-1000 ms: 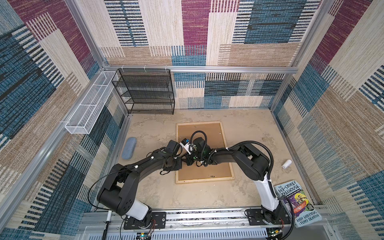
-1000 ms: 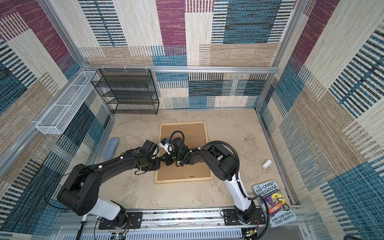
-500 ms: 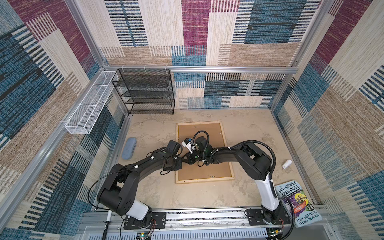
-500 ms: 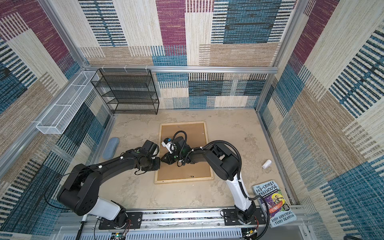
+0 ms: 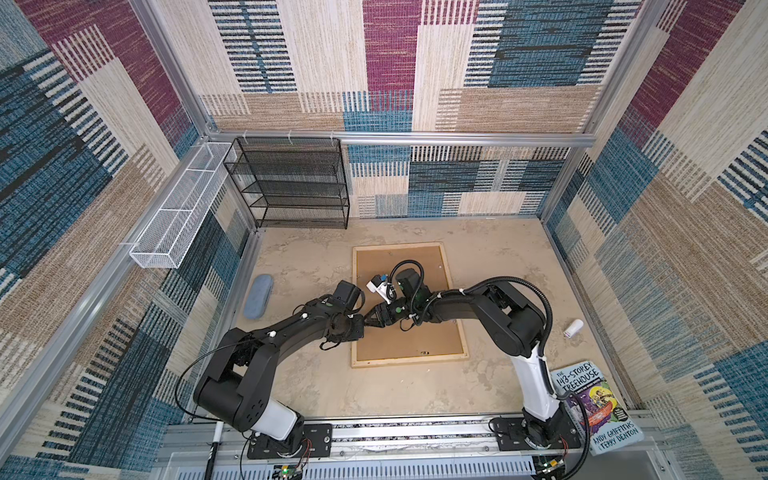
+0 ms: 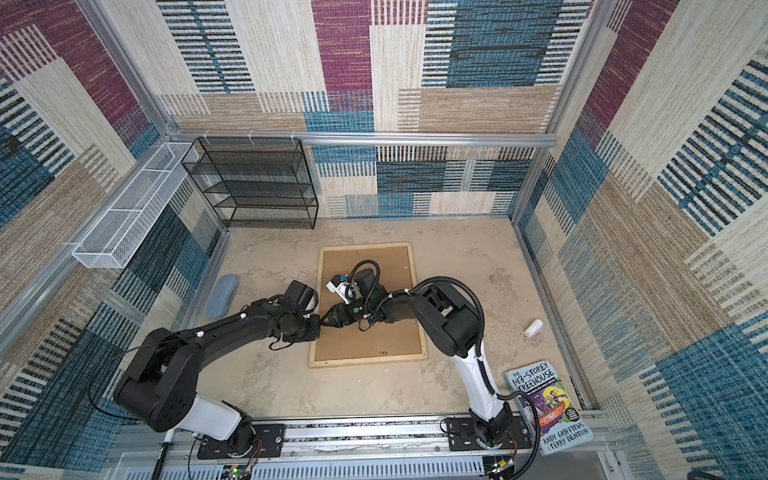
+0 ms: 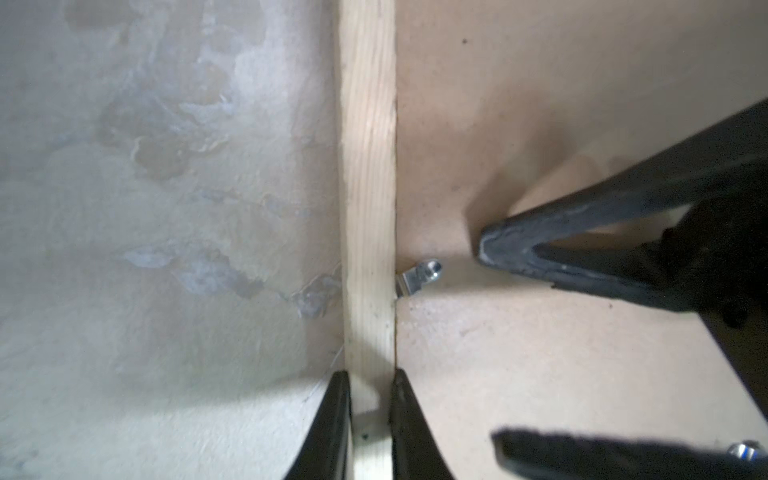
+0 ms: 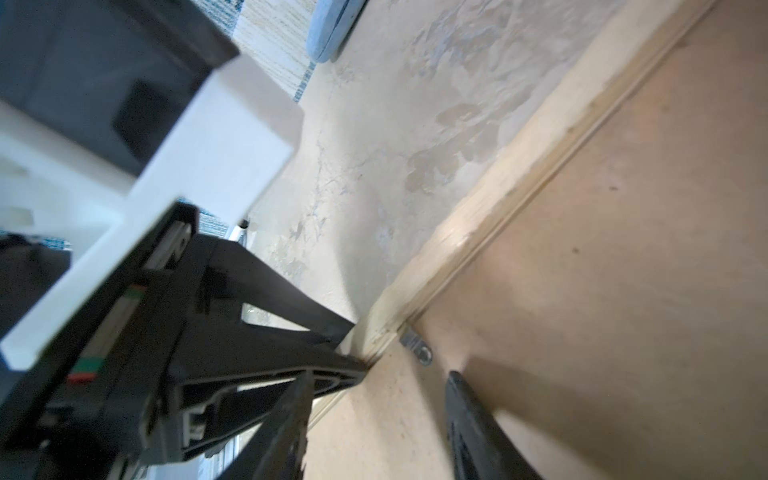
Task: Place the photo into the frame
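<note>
My left end effector (image 7: 368,382) pinches one wood edge of the frame (image 7: 368,166), which lies flat on the bench (image 7: 166,208). My right end effector (image 8: 380,374) stands wide over the brown backing board (image 7: 582,374), near a metal clip (image 7: 419,276).

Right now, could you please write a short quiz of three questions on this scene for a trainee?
1. True or false: the left gripper is shut on the frame's wooden rail.
2. The right gripper is: A) open, B) shut, C) out of view.
3. What fills the frame's opening?
Key: 1 true; 2 A; 3 the brown backing board.
</note>
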Robot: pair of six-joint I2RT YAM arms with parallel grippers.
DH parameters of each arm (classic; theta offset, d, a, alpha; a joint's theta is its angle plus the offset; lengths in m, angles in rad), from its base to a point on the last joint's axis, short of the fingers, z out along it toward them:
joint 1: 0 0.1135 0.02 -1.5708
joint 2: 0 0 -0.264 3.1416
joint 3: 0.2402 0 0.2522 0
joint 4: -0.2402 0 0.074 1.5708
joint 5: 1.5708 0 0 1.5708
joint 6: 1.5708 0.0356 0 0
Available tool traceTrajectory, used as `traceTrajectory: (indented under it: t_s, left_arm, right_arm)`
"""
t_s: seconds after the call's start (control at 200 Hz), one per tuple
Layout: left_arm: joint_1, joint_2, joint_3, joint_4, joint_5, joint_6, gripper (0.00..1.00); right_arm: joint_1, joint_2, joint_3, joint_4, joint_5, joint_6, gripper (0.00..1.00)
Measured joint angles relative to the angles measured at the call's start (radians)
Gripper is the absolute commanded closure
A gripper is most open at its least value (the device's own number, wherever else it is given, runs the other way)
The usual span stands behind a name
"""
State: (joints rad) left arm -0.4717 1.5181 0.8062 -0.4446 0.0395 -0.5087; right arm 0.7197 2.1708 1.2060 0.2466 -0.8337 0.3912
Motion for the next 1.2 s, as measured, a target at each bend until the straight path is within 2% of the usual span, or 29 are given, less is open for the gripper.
traceTrajectory:
  t_s: [0.12, 0.391, 0.806, 1.197]
  left_arm:
    - [-0.001, -0.006, -0.007, 0.008, -0.001, 0.0, 0.84]
    - [-0.001, -0.01, -0.01, 0.011, -0.003, 0.0, 0.84]
    - [-0.002, -0.021, -0.019, 0.021, -0.003, 0.0, 0.84]
    - [0.0, -0.032, -0.027, 0.02, -0.016, 0.001, 0.84]
  right_arm:
    - [0.0, 0.003, 0.003, -0.007, -0.053, 0.02, 0.39]
    - [0.0, 0.018, 0.002, 0.021, -0.075, 0.133, 0.38]
    - [0.005, -0.003, -0.106, 0.246, -0.018, 0.406, 0.38]
    - [0.031, 0.015, -0.106, 0.31, 0.033, 0.538, 0.37]
